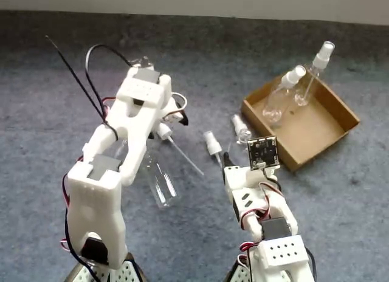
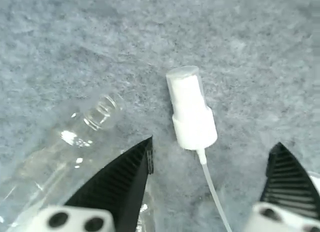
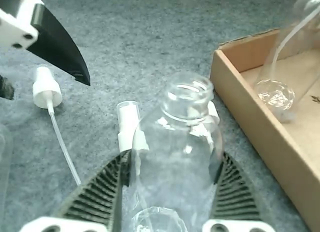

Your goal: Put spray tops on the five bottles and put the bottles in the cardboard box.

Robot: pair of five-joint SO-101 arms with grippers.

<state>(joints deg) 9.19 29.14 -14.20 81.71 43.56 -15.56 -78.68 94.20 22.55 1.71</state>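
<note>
My left gripper (image 2: 214, 143) hangs open over a white spray top (image 2: 192, 117) whose thin tube runs back between the fingers. The same spray top (image 1: 164, 131) lies by the left gripper (image 1: 170, 121) on the carpet. A clear uncapped bottle (image 2: 65, 147) lies beside it. My right gripper (image 3: 175, 159) is shut on an upright clear bottle (image 3: 185, 137) with an open neck. Two loose spray tops (image 1: 213, 143) (image 1: 240, 127) stand just beyond the right gripper (image 1: 234, 160). The cardboard box (image 1: 322, 133) holds two capped bottles (image 1: 276, 99) (image 1: 310, 81).
Grey carpet covers the table. A clear bottle (image 1: 161, 182) lies on its side between the two arms. The box wall (image 3: 250, 122) is close beside the held bottle. The left arm's black finger (image 3: 60, 42) shows above a tubed spray top (image 3: 47, 92).
</note>
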